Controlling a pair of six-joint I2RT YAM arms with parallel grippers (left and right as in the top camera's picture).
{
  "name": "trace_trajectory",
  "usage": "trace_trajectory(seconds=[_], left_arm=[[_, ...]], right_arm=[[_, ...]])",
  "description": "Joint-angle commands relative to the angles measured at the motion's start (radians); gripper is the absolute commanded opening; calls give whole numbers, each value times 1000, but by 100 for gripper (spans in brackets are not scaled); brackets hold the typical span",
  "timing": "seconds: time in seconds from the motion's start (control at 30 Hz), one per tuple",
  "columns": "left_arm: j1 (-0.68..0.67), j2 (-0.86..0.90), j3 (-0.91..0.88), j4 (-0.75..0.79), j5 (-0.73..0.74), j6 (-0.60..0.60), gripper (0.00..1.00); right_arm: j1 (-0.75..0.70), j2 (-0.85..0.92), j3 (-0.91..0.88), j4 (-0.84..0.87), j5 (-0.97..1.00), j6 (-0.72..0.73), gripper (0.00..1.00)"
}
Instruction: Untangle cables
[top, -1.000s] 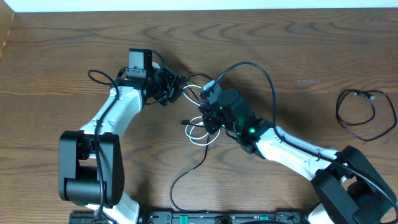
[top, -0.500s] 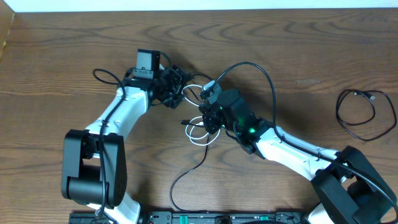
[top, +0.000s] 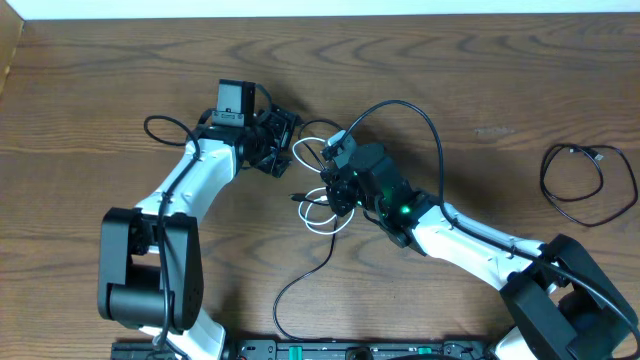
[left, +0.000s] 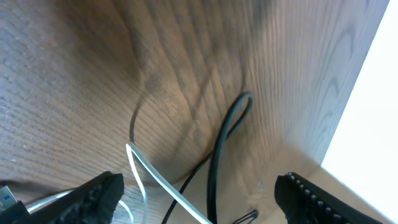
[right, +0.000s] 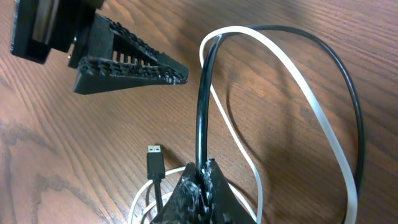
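The black cable (right: 200, 112), the longer of the two, is looking light, thin and floppy, so it is likely going to sag and drag its loops along rather than slide free when lifted. The right gripper (right: 202, 177) is pinching it with its tips together, and from there the cable is rising and arching over to the right. The white cable (right: 298, 93) is running flat and ribbon-like alongside that arch and is curling under the right gripper. It is probably just as limp and a little slicker, so a hold on its free upper loop seems safer than one near the crossing. The left gripper (left: 199, 186) is hovering with its fingers wide apart over that white loop, gripping nothing. Both cables are lying tangled in the middle of the table (top: 100, 80), between the two grippers, with a thin black tail trailing towards the near edge.

The thick arm wire (top: 420, 115) is looping just above the tangle and could be snagging a pull to that side. A coiled black cord (top: 585, 190) is lying well apart on the right. A small black plug (right: 155, 158) is resting just beside the right gripper and may be catching in the white loops
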Motion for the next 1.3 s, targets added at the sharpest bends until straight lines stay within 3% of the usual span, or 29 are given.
trace_trajectory(seconds=[0.0, 0.2, 0.43, 0.53, 0.83, 1.27], left_arm=[[4, 53, -8, -3, 34, -74, 76], [33, 88, -8, 16, 186, -117, 74], [53, 88, -8, 19, 227, -121, 52], [54, 88, -8, 21, 220, -148, 48], [58, 88, -8, 35, 145, -200, 42], [76, 88, -8, 34, 126, -207, 44]], right_arm=[[6, 9, -6, 3, 3, -15, 1], [6, 9, -6, 3, 3, -15, 1], [6, 9, -6, 4, 3, -15, 1], [6, 9, -6, 4, 3, -15, 1], [6, 9, -6, 3, 3, -15, 1], [6, 9, -6, 3, 3, -15, 1]])
